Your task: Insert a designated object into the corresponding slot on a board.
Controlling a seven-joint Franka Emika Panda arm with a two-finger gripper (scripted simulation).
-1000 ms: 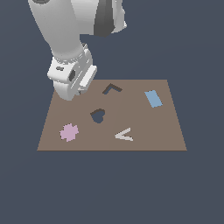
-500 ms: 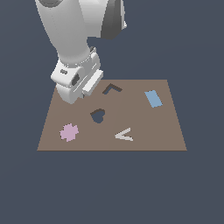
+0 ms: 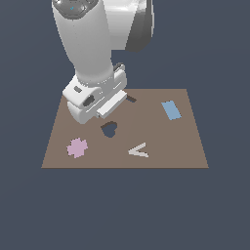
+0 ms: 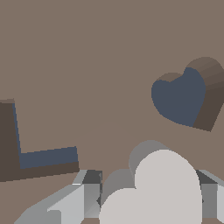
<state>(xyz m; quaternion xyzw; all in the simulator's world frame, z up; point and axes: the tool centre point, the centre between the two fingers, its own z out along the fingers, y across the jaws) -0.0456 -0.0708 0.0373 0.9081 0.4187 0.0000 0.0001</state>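
Note:
The pale beige heart-shaped designated object [image 4: 153, 188] is held between my gripper's [image 4: 148, 199] grey fingers [image 4: 87, 194], above the brown board [image 4: 87, 57]. The heart-shaped slot [image 4: 181, 98], blue-grey inside, lies a short way off from the held piece and is unfilled. In the exterior view my gripper [image 3: 93, 108] hovers over the board [image 3: 161, 134] just beyond the slot [image 3: 109, 130], toward the exterior view's left. The hand hides the held piece there.
A dark L-shaped cutout [image 4: 26, 159] lies close beside the gripper and is mostly hidden behind the hand [image 3: 131, 99]. On the board lie a pink flower-like piece [image 3: 77, 147], a pale V-shaped piece [image 3: 139, 151] and a blue rectangle [image 3: 171, 110].
The arm has carried the gripper toward the exterior view's right and nearer the board's front, closing on the heart slot. It now covers most of the L-shaped cutout.

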